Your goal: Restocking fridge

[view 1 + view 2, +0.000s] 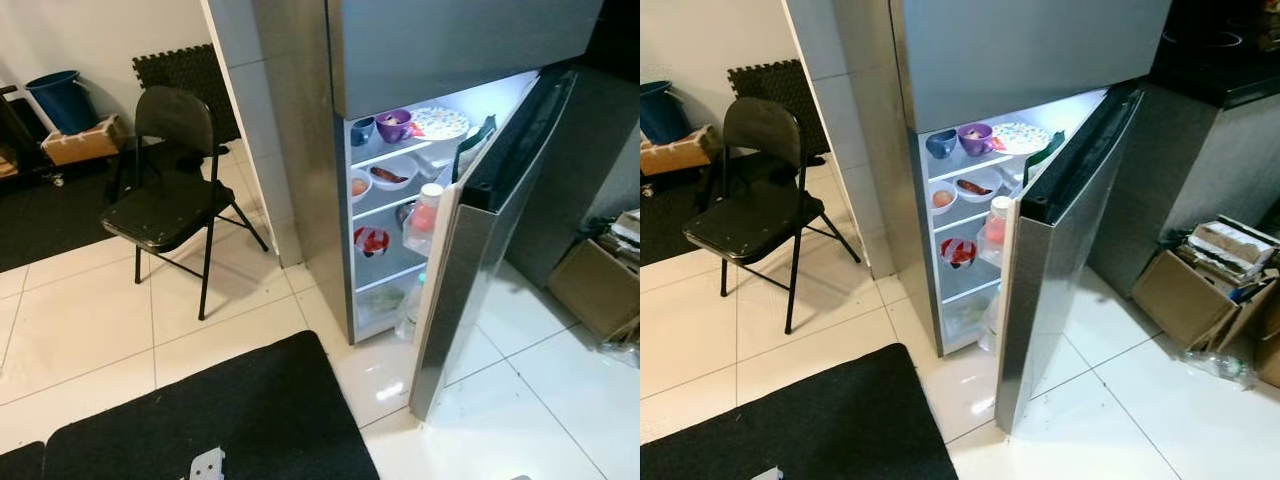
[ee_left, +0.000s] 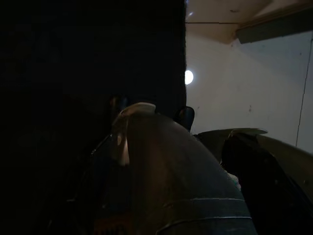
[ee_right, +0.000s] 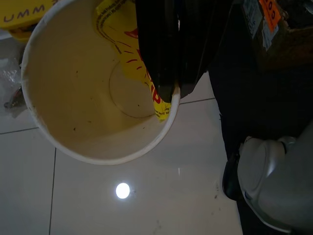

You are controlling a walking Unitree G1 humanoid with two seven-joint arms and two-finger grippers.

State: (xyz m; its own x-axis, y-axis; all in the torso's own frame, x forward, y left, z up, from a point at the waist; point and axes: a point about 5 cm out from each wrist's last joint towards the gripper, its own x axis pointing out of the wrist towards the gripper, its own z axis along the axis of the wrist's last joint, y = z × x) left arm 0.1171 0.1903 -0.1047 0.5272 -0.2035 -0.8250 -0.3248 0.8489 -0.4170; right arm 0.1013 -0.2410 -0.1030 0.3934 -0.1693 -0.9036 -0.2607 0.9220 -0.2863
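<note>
Fridge point(image 1: 300, 190) stands ahead, lower door point(image 1: 470, 260) swung open toward the right, interior lit. Top shelf holds a dark blue cup point(image 1: 362, 130), a purple cup point(image 1: 393, 125) just right of it, and a patterned plate point(image 1: 440, 123) further right. Shelf below has a small bowl with something orange point(image 1: 359, 186) and a white bowl with dark food point(image 1: 389, 176). Lower down sits a red and white bowl point(image 1: 372, 241). A white-capped bottle with reddish contents point(image 1: 427, 212) stands in the door rack. Bottom drawer contents too blurry to tell.

Right gripper point(image 3: 168, 90) hangs low over the white tile floor point(image 3: 122, 196), its black fingers pinched together on the rim of a white paper cup point(image 3: 73, 98), one finger inside, one outside. The cup is open toward the camera, with a yellow wrapper with red print inside it.

Left gripper point(image 2: 151, 112) is in a very dark wrist view; two finger tips poke up behind a rounded dark object point(image 2: 171, 186) with a pale highlight. Can't tell if the fingers are apart or clamped on it.

Black folding chair point(image 1: 170, 190) stands far left, black mat point(image 1: 200, 420) near on the floor, cardboard boxes point(image 1: 1200, 280) at right.
</note>
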